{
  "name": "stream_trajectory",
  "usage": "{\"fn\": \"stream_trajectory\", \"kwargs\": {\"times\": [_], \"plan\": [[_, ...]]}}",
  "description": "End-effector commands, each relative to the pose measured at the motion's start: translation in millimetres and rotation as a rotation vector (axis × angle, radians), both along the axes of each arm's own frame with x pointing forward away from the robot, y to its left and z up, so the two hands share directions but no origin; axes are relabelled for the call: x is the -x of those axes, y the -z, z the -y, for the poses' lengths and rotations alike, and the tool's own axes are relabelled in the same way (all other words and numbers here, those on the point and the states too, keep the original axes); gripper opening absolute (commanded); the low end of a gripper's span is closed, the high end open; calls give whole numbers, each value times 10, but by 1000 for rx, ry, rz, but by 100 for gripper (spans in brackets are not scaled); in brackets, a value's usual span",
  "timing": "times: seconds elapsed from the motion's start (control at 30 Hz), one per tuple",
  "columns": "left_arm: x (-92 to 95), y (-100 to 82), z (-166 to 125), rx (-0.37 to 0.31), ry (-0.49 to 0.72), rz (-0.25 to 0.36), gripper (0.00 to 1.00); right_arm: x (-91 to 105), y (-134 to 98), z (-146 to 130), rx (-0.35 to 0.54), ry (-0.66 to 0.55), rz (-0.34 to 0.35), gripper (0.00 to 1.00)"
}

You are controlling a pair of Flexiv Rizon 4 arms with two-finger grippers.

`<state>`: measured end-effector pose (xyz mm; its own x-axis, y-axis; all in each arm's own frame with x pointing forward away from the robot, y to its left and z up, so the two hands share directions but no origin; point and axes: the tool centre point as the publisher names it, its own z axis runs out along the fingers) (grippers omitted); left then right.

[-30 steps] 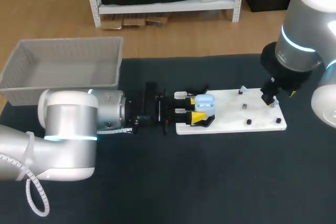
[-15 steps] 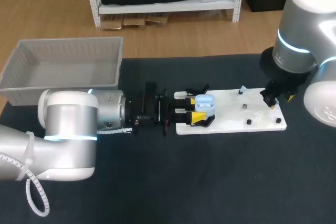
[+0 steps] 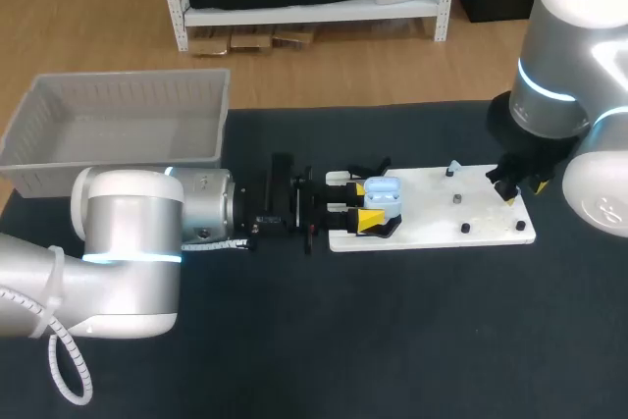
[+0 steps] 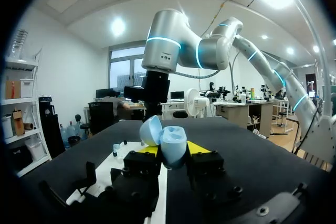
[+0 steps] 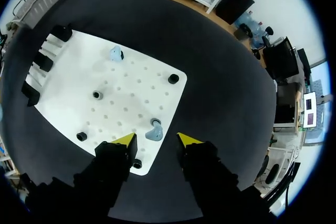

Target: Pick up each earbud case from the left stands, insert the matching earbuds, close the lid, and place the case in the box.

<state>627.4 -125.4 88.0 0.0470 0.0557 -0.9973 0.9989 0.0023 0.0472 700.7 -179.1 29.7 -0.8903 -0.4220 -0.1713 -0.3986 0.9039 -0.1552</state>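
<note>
Grips the open blue earbud case [image 4: 165, 139] in the left tool [image 4: 171, 149], a yellow tip pressed to each side, lid up, at the left end of the white board [image 3: 432, 213]. Hangs the right tool [image 5: 156, 139] over the board's right end, fingers spread, nothing between them. Shows one blue earbud [image 5: 154, 131] on the board below and just ahead of that gap, touching neither tip, and a second earbud [image 5: 116, 53] near the board's far edge, well apart. Puts the right arm much nearer both earbuds, with the case off toward the left arm along the board's long axis. Calls, probably, for a straight descent onto the near earbud, then a carry leftward to the case. Earbud's own long axis: cannot tell.
</note>
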Motion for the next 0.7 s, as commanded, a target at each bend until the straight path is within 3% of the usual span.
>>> {"fn": "stream_trajectory", "kwargs": {"times": [0.03,0.5,0.7], "plan": [[15,1,10,0,-8,2,0,-20,31,-7,4,5,2,45],[15,1,10,0,-8,2,0,-49,48,6,1,14,11,30],[15,1,10,0,-8,2,0,-57,49,-7,5,10,10,28]]}}
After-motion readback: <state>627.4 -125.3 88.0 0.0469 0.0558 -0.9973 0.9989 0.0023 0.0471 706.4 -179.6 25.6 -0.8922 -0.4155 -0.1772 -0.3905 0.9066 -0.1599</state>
